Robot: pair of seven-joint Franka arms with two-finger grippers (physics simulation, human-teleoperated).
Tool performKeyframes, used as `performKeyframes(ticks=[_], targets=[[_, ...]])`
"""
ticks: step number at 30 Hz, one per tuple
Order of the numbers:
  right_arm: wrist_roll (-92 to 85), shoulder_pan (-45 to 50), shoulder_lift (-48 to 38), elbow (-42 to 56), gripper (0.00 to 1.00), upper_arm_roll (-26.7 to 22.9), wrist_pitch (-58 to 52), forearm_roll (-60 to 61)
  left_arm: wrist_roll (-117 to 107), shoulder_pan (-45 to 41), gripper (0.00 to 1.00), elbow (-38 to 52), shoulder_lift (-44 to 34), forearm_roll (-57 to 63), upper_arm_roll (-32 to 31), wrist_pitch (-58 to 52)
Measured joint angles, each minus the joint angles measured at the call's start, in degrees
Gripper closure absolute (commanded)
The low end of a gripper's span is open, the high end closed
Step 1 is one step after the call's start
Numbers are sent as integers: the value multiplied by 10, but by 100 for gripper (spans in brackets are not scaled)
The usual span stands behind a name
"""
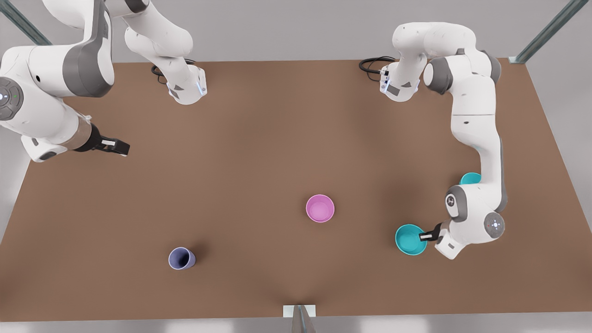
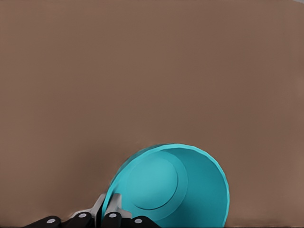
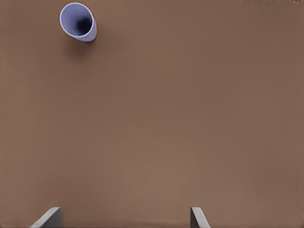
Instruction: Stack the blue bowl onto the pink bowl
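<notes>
A brown table [image 1: 259,138] is carrying a pink bowl [image 1: 320,208], with a lavender cup [image 1: 181,258] and two turquoise bowls [image 1: 410,239] lying well apart from it.
</notes>
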Motion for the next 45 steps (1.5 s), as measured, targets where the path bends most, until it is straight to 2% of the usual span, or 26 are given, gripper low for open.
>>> performKeyframes(ticks=[5,8,14,29,33,45], targets=[[-20,-1,1,-1,0,-1,-1,0,-52,-14,79,40,-22,-2,-100,-44],[-29,-1,1,-2,0,-1,0,0,-103,-81,79,68,-33,14,-119,-65],[-44,-3,0,-3,0,-1,0,0,-193,-145,79,64,-9,60,-123,-81],[-65,-3,1,-5,0,-2,2,0,-329,-161,79,35,-10,71,-126,-83],[-68,-3,1,-5,0,-2,2,0,-352,-161,79,-2,-21,69,-131,-65],[-74,-3,2,-6,0,-2,2,0,-404,-160,79,-28,-29,72,-141,-39]])
